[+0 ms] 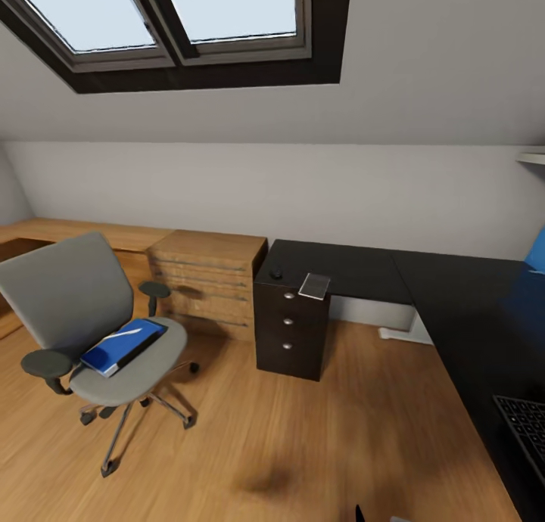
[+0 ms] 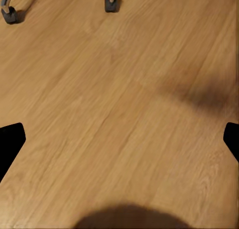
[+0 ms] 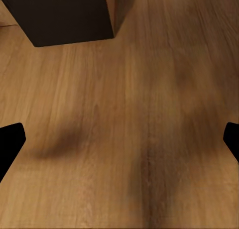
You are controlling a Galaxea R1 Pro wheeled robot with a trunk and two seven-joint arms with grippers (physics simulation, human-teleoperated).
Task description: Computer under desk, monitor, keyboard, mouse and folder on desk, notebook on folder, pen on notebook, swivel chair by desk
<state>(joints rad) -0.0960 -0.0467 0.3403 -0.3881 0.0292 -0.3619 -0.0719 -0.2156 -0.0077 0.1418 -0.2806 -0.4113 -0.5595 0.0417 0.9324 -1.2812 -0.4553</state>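
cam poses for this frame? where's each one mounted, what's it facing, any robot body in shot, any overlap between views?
Head: high on the robot, facing forward and down at the swivel chair with the folder, and the desk.
Left wrist: faces the floor; dark fingertips at the edges.
Right wrist: faces floor and the desk's drawer base; fingertips likewise.
Shared: wood floor; chair casters in head and left wrist.

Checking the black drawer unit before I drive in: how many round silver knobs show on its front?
3: round silver knobs stacked down the black drawer unit's front, top, middle, bottom. None look hidden.
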